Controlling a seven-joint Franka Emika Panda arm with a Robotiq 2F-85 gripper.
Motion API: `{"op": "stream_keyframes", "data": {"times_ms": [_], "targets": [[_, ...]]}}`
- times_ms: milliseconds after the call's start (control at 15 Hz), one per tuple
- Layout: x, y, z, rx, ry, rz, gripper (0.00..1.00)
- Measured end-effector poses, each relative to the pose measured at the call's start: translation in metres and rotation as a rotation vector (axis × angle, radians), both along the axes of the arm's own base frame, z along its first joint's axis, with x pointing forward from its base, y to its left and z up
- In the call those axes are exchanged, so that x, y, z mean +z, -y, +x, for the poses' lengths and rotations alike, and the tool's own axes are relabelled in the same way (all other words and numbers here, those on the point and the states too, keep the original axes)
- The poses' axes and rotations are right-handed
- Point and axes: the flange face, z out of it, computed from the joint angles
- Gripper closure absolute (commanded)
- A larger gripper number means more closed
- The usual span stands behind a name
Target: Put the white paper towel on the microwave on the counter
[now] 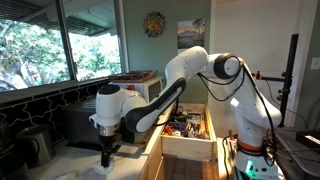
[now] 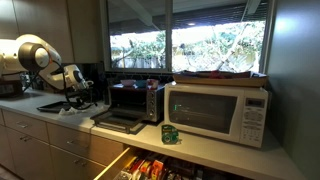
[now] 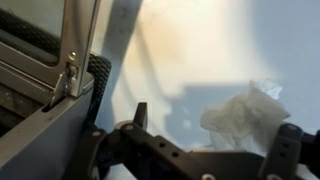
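Note:
The white paper towel [image 3: 245, 112] lies crumpled on the pale counter, seen in the wrist view. My gripper [image 3: 215, 130] is open just above it, with the towel between the fingers and nearer the right one; the fingers are not closed on it. In both exterior views the gripper [image 1: 107, 150] [image 2: 70, 100] points down at the counter near the window, and a small white patch [image 2: 67, 110] shows below it. The white microwave [image 2: 218, 110] stands further along the counter, with items on its top.
A black toaster oven [image 2: 130, 100] with its door folded down stands between my gripper and the microwave; its metal edge [image 3: 70, 60] is close beside the gripper. A drawer [image 1: 185, 130] full of items is pulled open below. A green tape dispenser [image 2: 170, 133] stands by the microwave.

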Motion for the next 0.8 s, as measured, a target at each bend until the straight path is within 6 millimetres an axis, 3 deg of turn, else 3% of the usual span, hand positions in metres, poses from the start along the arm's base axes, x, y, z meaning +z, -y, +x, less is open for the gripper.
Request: {"op": "stream_keyframes", "data": {"times_ms": [200, 600, 800], "targets": [[-0.016, -0.010, -0.004, 0.008, -0.034, -0.006, 0.00], [-0.073, -0.050, -0.021, 0.086, -0.169, -0.034, 0.00], [-0.081, -0.061, -0.018, 0.122, -0.174, -0.031, 0.00]]}}
